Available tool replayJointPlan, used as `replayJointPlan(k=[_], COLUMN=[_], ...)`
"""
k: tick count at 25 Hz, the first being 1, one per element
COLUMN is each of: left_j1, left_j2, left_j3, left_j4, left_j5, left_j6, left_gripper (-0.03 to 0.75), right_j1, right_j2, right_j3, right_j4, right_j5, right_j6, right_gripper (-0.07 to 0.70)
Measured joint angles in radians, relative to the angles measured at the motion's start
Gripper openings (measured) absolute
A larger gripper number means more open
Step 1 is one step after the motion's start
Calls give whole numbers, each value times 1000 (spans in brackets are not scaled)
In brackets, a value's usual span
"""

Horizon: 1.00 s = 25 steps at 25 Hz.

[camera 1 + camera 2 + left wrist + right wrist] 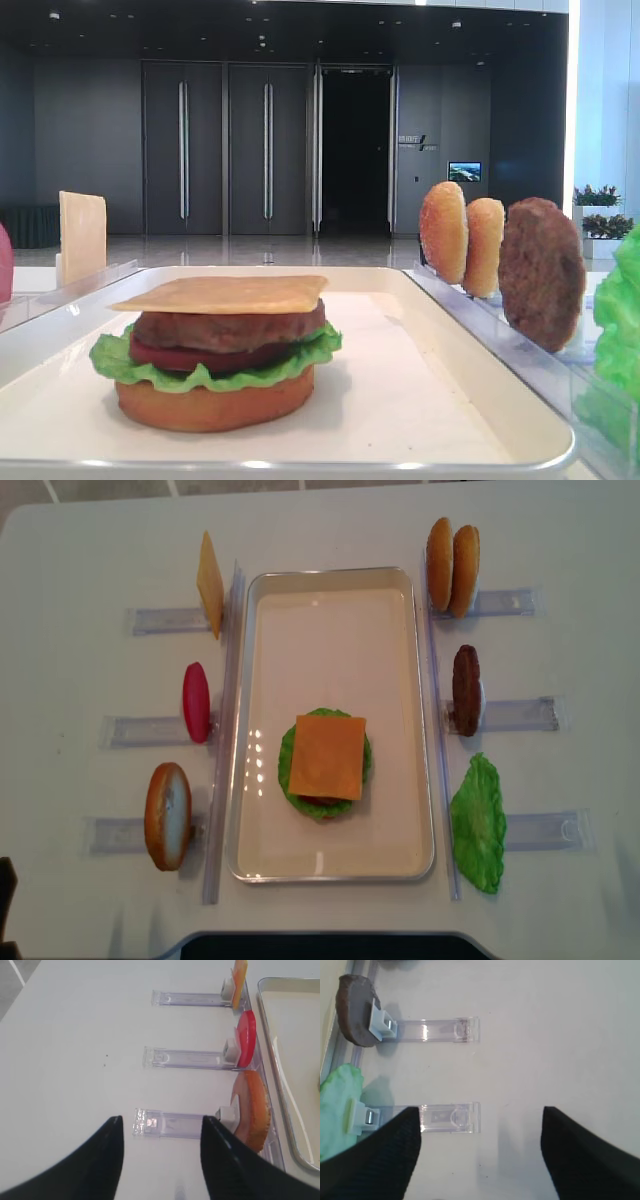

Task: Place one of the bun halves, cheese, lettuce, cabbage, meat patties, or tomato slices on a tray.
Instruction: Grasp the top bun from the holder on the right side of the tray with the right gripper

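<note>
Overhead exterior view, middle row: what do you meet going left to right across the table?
Clear rack → tomato slice → white tray → stacked burger topped with cheese → meat patty → clear rack.

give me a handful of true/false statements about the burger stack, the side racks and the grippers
1. A cheese slice tops the stack on the tray. True.
2. Two bun halves stand together in a rack right of the tray. True.
3. The left gripper holds the red tomato slice. False: it is open and holds nothing.
4. The loose lettuce leaf lies left of the tray. False: right of it.
5. The right gripper is open. True.
</note>
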Motion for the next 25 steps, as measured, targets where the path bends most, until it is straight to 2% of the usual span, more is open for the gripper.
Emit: replayJointPlan(k=[8,16,25], left_j1=[0,0,0], left_j2=[0,0,0], left_j3=[0,0,0], left_j4=[0,0,0], left_j5=[0,0,0], left_j6=[0,0,0], left_gripper=[379,379,374], right_j1=[0,0,0], right_j2=[482,801,1092], right_j3=[-293,-605,-840], right_j4=[9,22,23], right_j5=[-13,-10,21], right_j6=[-23,-33,-59], right_gripper=[509,509,509])
